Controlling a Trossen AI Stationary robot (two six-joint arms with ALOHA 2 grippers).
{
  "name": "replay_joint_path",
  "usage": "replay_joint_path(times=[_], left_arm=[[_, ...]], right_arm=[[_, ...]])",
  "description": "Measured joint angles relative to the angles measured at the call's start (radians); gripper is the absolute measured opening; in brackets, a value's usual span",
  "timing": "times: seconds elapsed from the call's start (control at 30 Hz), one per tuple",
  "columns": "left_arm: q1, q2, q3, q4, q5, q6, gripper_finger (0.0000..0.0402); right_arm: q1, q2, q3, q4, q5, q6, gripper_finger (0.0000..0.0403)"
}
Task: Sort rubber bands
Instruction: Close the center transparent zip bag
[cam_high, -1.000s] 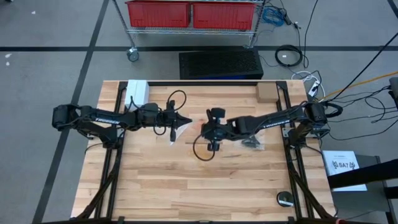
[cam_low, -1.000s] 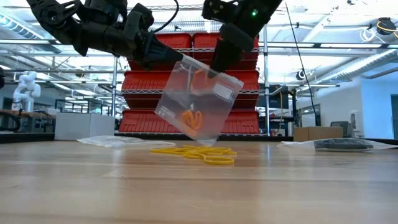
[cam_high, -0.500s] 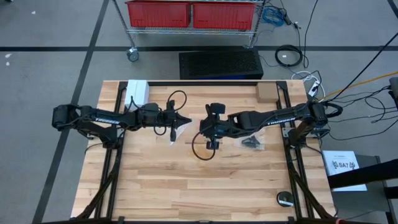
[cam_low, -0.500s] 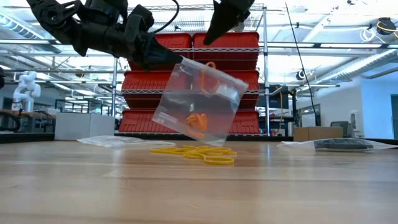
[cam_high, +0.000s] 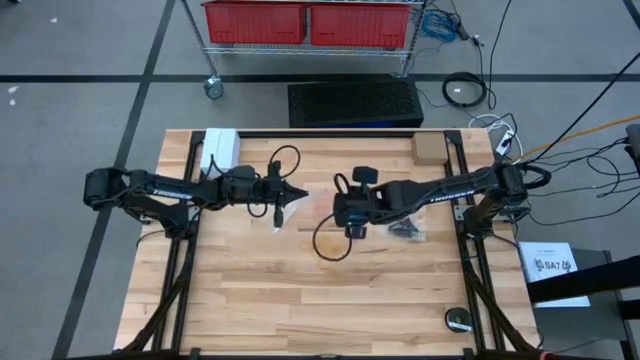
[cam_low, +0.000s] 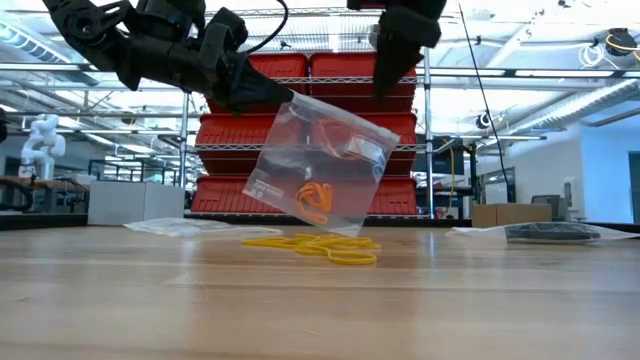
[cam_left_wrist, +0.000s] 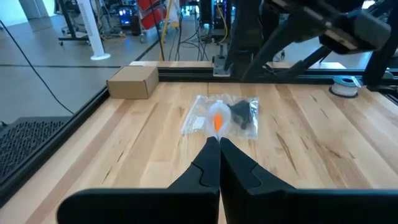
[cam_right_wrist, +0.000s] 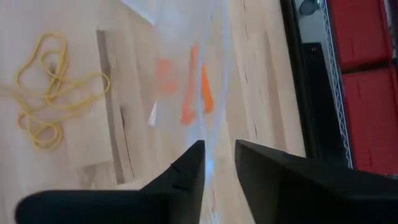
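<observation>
on the tabletop (cam_low: 150, 300), nearest in the low view, lies a loose tangle of thin yellow rubber bands (cam_low: 318, 246), flat and overlapping. above them hangs a clear plastic bag (cam_low: 318, 163), tilted, with a few small orange rubber bands (cam_low: 314, 197) bunched in its lower corner. the left pincer (cam_low: 268, 96) is clenched on the bag's upper corner. the right pincer (cam_right_wrist: 216, 163) hovers just above the bag's open edge, its fingers slightly parted and grasping nothing. farther back lies another bag (cam_low: 553, 232) with dark bands.
</observation>
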Motion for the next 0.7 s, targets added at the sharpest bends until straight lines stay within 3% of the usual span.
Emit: replay_joint_path(times=[0.17, 0.37, 0.57, 0.7], left_arm=[[0.000, 0.000, 0.000, -0.009, 0.000, 0.007, 0.0000], [0.000, 0.000, 0.000, -0.014, -0.001, 0.008, 0.0000], [0.000, 0.000, 0.000, -0.005, 0.000, 0.008, 0.0000], [0.000, 0.000, 0.000, 0.008, 0.036, 0.008, 0.0000]], right_arm=[[0.009, -0.018, -0.080, 0.007, -0.001, 0.049, 0.0052], [0.036, -0.182, -0.309, 0.091, 0.007, 0.188, 0.0047], [0.079, -0.425, -0.691, 0.593, 0.013, 0.245, 0.0047], [0.079, -0.463, -0.933, 1.034, 0.013, 0.189, 0.0047]])
